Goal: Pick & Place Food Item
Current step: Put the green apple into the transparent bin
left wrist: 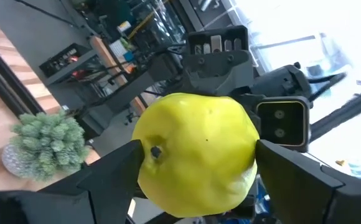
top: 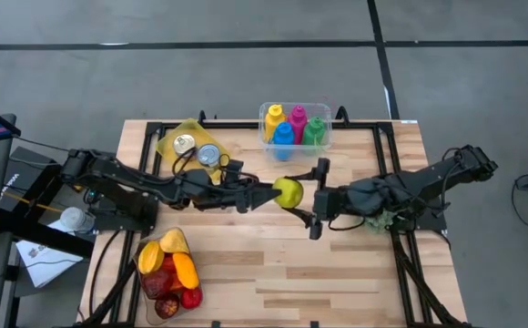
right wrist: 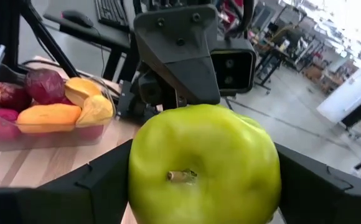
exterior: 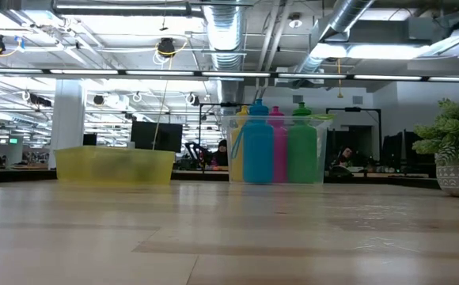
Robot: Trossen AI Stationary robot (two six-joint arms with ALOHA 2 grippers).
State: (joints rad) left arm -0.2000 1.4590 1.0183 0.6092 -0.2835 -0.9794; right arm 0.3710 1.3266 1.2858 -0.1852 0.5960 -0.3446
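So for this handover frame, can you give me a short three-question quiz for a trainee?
1. True or false: the yellow-green apple rests on the wooden table.
2. The clear plastic tub at the table's far edge holds: A) metal cans, B) coloured bottles, C) mixed fruit.
3. Fill in: the left gripper clasps the apple, while the right gripper faces it with its jaws ____.

Key: 1 false, it is held above the table; 2 B; 3 open.
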